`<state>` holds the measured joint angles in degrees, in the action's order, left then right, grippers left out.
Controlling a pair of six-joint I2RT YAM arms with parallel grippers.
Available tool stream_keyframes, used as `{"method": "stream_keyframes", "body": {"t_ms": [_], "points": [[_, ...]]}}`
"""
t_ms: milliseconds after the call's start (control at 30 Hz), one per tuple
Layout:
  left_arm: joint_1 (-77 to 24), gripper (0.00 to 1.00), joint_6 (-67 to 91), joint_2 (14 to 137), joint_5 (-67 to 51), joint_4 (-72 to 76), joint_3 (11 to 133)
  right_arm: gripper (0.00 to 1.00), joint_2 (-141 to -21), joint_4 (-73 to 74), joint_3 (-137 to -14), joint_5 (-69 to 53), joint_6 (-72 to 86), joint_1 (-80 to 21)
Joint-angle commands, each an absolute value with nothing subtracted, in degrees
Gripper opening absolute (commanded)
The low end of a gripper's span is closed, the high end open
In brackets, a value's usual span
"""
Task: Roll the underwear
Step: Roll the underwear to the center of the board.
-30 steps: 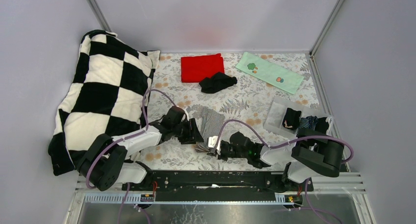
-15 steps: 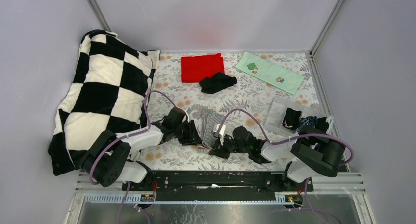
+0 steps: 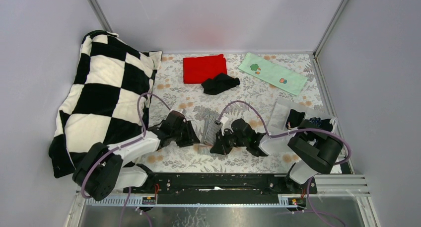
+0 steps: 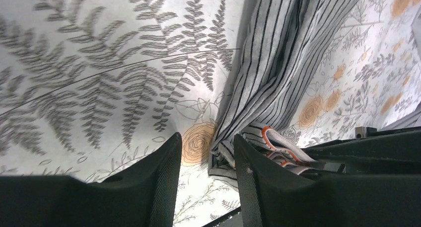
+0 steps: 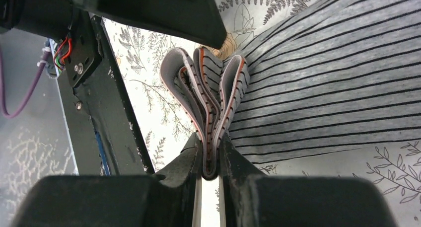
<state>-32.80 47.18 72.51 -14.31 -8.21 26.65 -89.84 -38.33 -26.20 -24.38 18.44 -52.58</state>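
Note:
The grey pinstriped underwear [image 3: 212,121] lies on the floral sheet between my two grippers, its near end folded over. In the right wrist view my right gripper [image 5: 211,155] is shut on the folded, orange-edged waistband of the underwear [image 5: 322,78]. It is low at the near end of the underwear [image 3: 216,145]. My left gripper [image 4: 207,140] is open, with the sheet and the left edge of the underwear [image 4: 278,53] between its fingers. It sits just left of the garment [image 3: 194,136]. A black underwear [image 3: 220,83] lies crumpled farther back.
A red cloth [image 3: 204,68] and a pale green printed cloth [image 3: 272,73] lie at the back. A black-and-white checked pillow [image 3: 104,93] fills the left side. A clear bag [image 3: 282,115] with more dark garments [image 3: 297,118] lies at the right.
My right gripper has stayed in about the same place, still holding the gripped end of the striped underwear. My left gripper has shifted slightly left.

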Motion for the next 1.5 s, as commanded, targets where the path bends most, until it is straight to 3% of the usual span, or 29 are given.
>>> {"method": "stream_keyframes", "body": {"t_ms": [0,133,400,700,1300,1467], "points": [[-32.90,0.51,50.22,67.55,-6.71,-12.36,25.02,0.00,-92.26,-32.94,-29.44,-27.36,23.40,-50.75],[-32.96,0.60,50.98,61.10,-6.68,-10.46,22.66,0.00,-93.27,-29.32,-30.91,-26.07,26.09,-49.70],[-33.29,0.64,47.95,53.83,-15.99,-0.38,18.07,0.00,-96.33,-16.59,-36.72,-22.71,32.93,-48.89],[-37.57,0.63,47.15,58.69,-15.61,3.25,16.83,0.00,-97.37,-11.48,-37.82,-20.63,40.11,-47.27],[-39.54,0.63,49.18,66.45,-11.38,12.12,14.91,0.01,-99.55,-8.94,-39.50,-23.99,40.10,-46.04],[-39.54,0.57,49.81,68.15,-10.29,13.91,13.81,0.01,-99.49,-8.63,-39.55,-24.23,39.57,-45.97]]}}
